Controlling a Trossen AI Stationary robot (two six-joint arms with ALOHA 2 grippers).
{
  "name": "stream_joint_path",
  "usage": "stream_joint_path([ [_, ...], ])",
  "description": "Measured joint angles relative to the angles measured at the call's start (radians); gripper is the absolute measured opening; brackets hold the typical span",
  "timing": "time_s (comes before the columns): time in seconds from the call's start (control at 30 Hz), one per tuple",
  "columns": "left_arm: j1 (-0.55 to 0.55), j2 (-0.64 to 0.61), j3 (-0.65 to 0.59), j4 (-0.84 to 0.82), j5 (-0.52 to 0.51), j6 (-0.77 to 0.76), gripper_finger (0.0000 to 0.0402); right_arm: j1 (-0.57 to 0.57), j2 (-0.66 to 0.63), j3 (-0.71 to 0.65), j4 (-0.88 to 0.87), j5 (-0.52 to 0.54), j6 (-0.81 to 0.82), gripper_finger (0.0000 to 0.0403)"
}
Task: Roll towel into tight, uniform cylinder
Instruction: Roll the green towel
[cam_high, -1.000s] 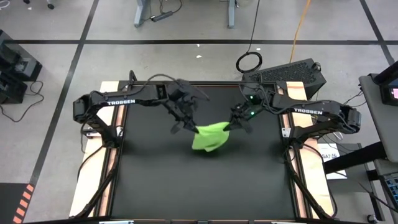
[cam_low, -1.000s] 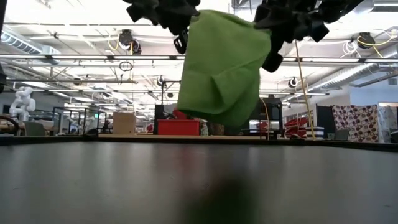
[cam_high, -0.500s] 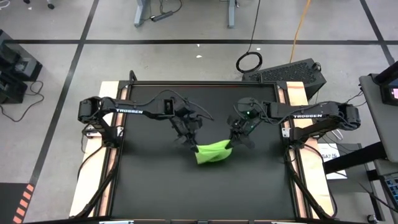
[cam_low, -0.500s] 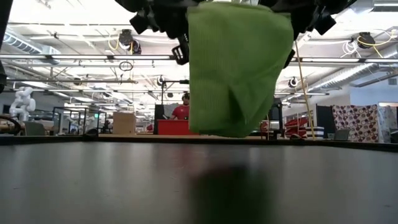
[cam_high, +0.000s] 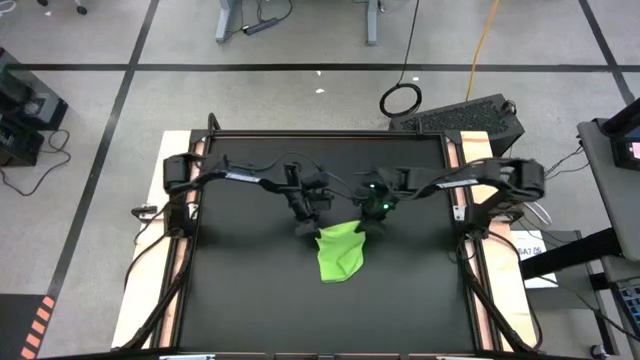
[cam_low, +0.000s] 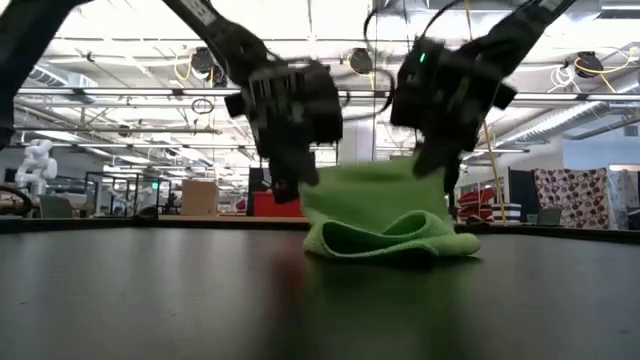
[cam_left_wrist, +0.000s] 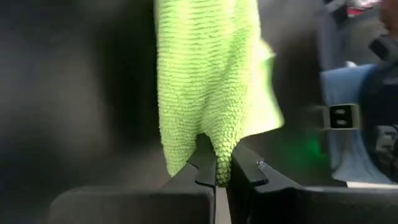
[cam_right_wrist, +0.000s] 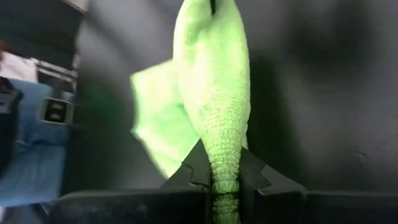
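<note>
The left gripper (cam_high: 305, 222) is seen low over the middle of the black table (cam_high: 240, 300), its fingers pinched together on one upper corner of the towel (cam_high: 340, 253). In the left wrist view the lime-green cloth (cam_left_wrist: 208, 81) is clamped between the two dark fingertips (cam_left_wrist: 202, 163) and hangs away from them. The towel is found near the table's centre, its lower part crumpled in loose folds on the tabletop (cam_low: 385, 240) while its upper edge is held up between the two grippers. The right gripper (cam_high: 366, 218) is placed just beside the left one, toward the right edge, and is likewise closed tight on the towel's other upper corner; in the right wrist view a bunched ridge of fabric (cam_right_wrist: 214, 99) is gripped between its fingers (cam_right_wrist: 252, 168).
</note>
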Motion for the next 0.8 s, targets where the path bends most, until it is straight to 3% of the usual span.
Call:
stream_joint_path([
  [0.17,0.041,0.049,0.0,0.006,-0.05,0.007,0.0013,-0.05,0.081,0.0,0.023,0.044,-0.053,0.0015],
  [0.4,0.096,0.054,0.002,0.014,-0.125,0.021,0.0016,-0.114,0.101,0.0,0.042,0.142,-0.077,0.0031],
  [0.8,0.125,0.055,0.002,-0.006,-0.198,0.021,0.0018,-0.172,-0.068,0.0,-0.019,0.164,-0.132,0.024],
])
